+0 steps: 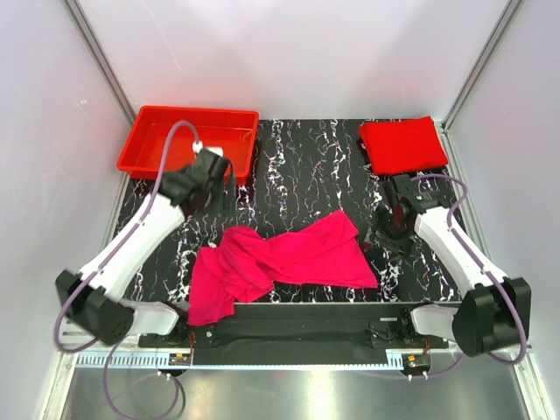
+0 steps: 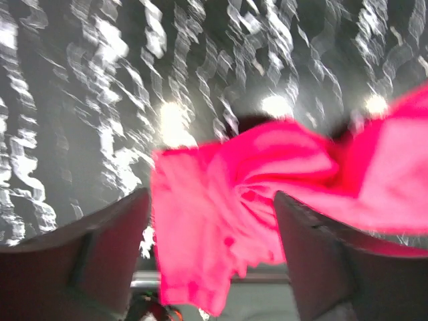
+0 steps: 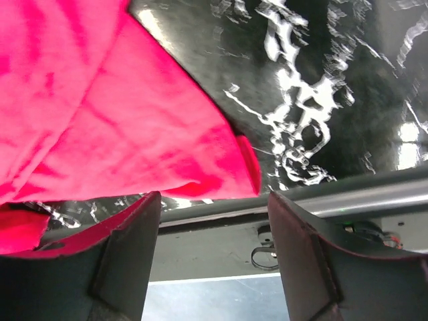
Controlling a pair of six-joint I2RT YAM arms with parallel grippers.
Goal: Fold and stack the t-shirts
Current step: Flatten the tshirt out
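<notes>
The crumpled t-shirt [image 1: 289, 258] is lying on the table [image 1: 306, 166] between the two arms, stretching from ahead of the left gripper [image 1: 210, 188] across to the right gripper [image 1: 387, 238]. From the left wrist, it is sitting straight ahead of the jaws and running off to their right. From the right wrist, its corner is ending just beyond the gap, the rest spreading to the jaws' left. The folded t-shirt [image 1: 402, 144] is resting behind the right gripper, the tray [image 1: 188, 111] behind the left.

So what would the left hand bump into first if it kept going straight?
Probably the pink shirt, bunched right ahead of the open left hand. The blur hides how far off it is.
</notes>
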